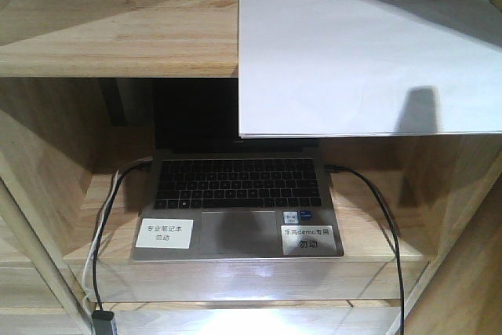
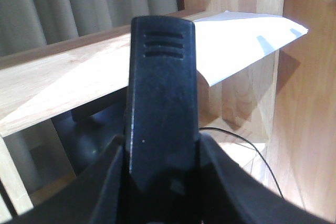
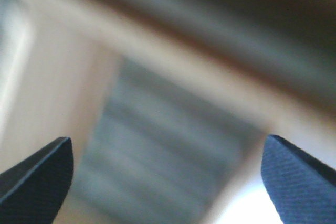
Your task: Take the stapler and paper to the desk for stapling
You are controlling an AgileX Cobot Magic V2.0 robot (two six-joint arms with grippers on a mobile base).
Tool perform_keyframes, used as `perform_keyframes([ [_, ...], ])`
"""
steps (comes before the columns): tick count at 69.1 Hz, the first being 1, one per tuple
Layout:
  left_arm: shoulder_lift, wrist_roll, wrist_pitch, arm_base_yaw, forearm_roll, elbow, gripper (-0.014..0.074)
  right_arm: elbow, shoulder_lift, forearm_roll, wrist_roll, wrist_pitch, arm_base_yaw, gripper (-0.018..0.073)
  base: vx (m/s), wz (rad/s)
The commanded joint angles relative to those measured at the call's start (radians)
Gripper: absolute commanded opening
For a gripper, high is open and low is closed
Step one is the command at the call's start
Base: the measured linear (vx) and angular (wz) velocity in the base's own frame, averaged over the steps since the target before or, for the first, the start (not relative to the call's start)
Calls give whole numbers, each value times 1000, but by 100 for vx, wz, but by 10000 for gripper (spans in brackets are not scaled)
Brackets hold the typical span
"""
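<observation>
While the paper [image 1: 369, 64] is lying on the upper shelf [image 1: 118, 29] with its near edge hanging out past the board's front, the right gripper [image 3: 168, 182] is holding its fingers [image 3: 42, 182] spread wide with nothing between them. Its view is too blurred to tell how near it is to the sheet.

The left gripper [image 2: 163, 187] is pinching a black ridged body that I am taking to be the stapler [image 2: 163, 77], standing upright between its fingers; no orange patch is showing. The desk is not appearing in any view.

As I am judging it, the main danger is sitting with the sheet. It is thin and resting loosely, so fingers arriving too high, or pushing instead of closing on the overhang, are risking shoving it back along the shelf, buckling it, or tipping it onto the open laptop [image 1: 235, 194] below. The left arm, working close to the same board, is also risking knocking the stapler askew against the shelf edge.
</observation>
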Motion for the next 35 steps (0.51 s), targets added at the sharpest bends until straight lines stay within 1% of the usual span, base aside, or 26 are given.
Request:
perform_keyframes([
  [1,15,0,-133,-8,-8,-26,-6,33,16,-15,15,-89,92,669,0,0],
  [4,15,0,-133,-8,-8,-26,-6,61,16,-7,15,-93,136,668,0,0],
  [7,15,0,-133,-8,-8,-26,-6,88,13,2,15,-94,197,668,0,0],
  [16,15,0,-133,-8,-8,-26,-6,160,-1,21,15,-94,329,664,0,0],
  [20,15,0,-133,-8,-8,-26,-6,201,-10,49,16,-95,382,662,0,0],
  [26,15,0,-131,-8,-8,-26,-6,260,-23,90,16,-107,447,657,0,0],
  [30,15,0,-131,-8,-8,-26,-6,302,-27,109,16,-148,483,652,0,0],
  [35,15,0,-128,-8,-8,-26,-6,358,-31,133,16,-223,510,645,0,0],
])
